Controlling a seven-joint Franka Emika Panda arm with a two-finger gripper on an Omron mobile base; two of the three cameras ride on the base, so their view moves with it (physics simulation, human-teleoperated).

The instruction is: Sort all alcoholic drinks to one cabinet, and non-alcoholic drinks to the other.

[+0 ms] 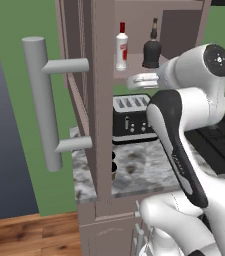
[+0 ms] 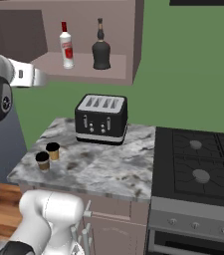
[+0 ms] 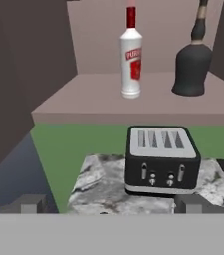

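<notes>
Both bottles (image 2: 67, 46) upright inside cabinet (image 2: 83, 69)

A black four-slot toaster (image 2: 101, 119) stands on the marbled grey worktop (image 2: 108, 169) toward its far edge — its lever side faces near. To the right a dark stove (image 2: 198, 164) with round burners abuts the worktop. Behind rises a green wall (image 2: 193, 64) — wooden floor (image 1: 29, 235) lies at the near left.

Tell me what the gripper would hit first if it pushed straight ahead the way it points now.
Probably the open cabinet shelf edge, or just below it: the gripper, fingers open, faces it. The white bottle and black bottle stand further in. Depth is unclear.
</notes>
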